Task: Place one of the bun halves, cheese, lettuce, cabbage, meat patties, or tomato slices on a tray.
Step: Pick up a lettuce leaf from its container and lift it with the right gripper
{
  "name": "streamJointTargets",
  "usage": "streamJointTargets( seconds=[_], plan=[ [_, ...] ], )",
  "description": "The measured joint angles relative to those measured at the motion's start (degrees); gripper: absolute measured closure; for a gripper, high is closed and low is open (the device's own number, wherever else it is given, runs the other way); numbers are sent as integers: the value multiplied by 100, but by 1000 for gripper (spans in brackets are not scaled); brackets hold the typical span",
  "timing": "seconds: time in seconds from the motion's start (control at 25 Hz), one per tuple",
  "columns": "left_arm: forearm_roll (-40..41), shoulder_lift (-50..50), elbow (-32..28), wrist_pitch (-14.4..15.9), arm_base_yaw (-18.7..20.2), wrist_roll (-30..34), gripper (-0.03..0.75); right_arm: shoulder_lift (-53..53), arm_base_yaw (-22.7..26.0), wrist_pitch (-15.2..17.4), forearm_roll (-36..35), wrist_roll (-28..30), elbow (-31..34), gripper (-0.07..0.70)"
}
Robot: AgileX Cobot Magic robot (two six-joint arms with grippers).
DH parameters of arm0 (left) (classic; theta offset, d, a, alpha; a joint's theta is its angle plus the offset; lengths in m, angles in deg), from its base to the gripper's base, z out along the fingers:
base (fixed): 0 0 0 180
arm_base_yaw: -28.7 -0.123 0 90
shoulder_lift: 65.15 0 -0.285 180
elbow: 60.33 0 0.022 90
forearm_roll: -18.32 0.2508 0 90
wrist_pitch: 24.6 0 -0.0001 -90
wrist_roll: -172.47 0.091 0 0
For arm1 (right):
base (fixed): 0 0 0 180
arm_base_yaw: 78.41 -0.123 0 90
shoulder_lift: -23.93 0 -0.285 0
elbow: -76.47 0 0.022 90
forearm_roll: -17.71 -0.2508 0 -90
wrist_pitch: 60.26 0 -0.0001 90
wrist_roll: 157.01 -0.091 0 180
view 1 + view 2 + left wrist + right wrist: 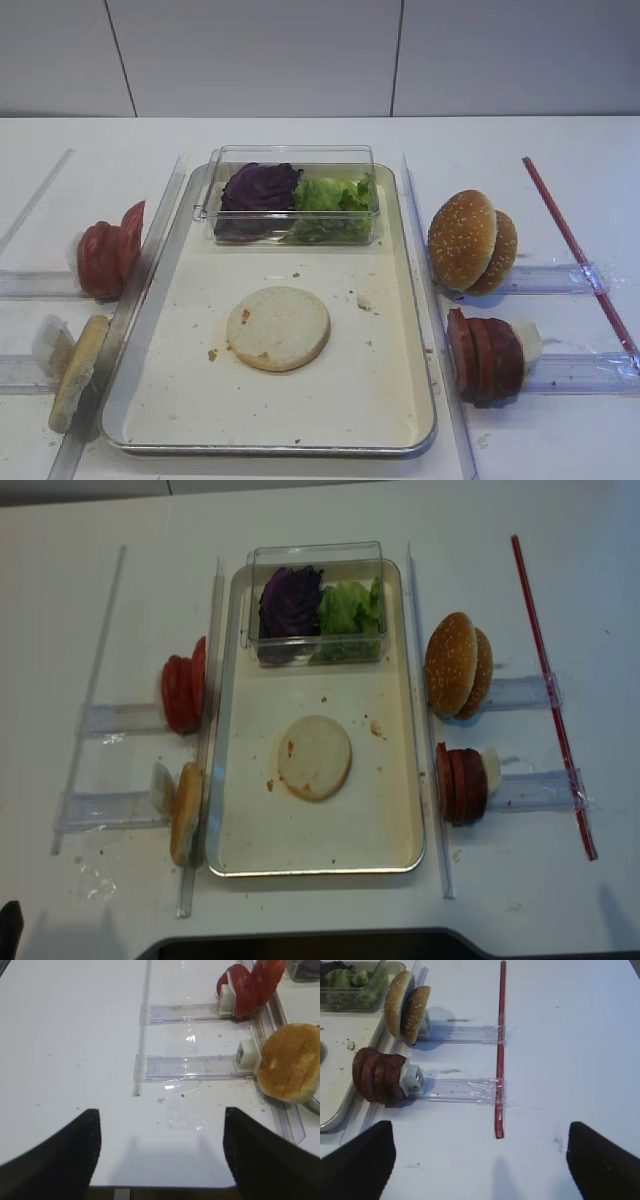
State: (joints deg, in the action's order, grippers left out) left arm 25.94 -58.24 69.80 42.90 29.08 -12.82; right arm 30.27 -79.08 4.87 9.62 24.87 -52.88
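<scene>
My left tool (pixel 160 1160) hangs over the bare white tabletop (pixel 75 1050) with its two dark fingers standing apart and nothing between them, and my right tool (pixel 480 1160) hangs the same way on its side, fingers spread wide and empty. The tray (pixel 412 330) lies in the middle of the tabletop, and one pale flat bun half (pixel 278 327) rests flat on its cream base, near the centre. At the tray's far end sits a clear plastic box (pixel 290 160) holding the purple cabbage (pixel 258 188) on the left and the green lettuce (pixel 335 195) beside it on the right. To the right of the tray, two sesame-seeded bun halves (pixel 470 242) stand on edge against a clear holder, and nearer to me the dark meat patties (pixel 485 357) stand on edge in a row. To the left of the tray, the tomato slices (pixel 108 255) lean together on edge, and nearer still another bun half (pixel 78 372) stands tilted just beside the tray's rim. A red stick (pixel 580 255) is taped across the clear holders on the far right.
</scene>
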Motion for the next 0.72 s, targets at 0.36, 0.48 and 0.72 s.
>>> streamJointTargets(
  seconds=[0.36, 0.48, 0.72],
  plan=[
    [0, 0, 0, 8, 0, 0, 243, 446, 0, 0, -166, 239, -368, -62],
    [0, 0, 0, 8, 0, 0, 243, 863, 0, 0, -197, 393, -744, -60],
    [0, 0, 0, 8, 0, 0, 243, 1879, 0, 163, -360, 487, -1537, -14]
  ],
)
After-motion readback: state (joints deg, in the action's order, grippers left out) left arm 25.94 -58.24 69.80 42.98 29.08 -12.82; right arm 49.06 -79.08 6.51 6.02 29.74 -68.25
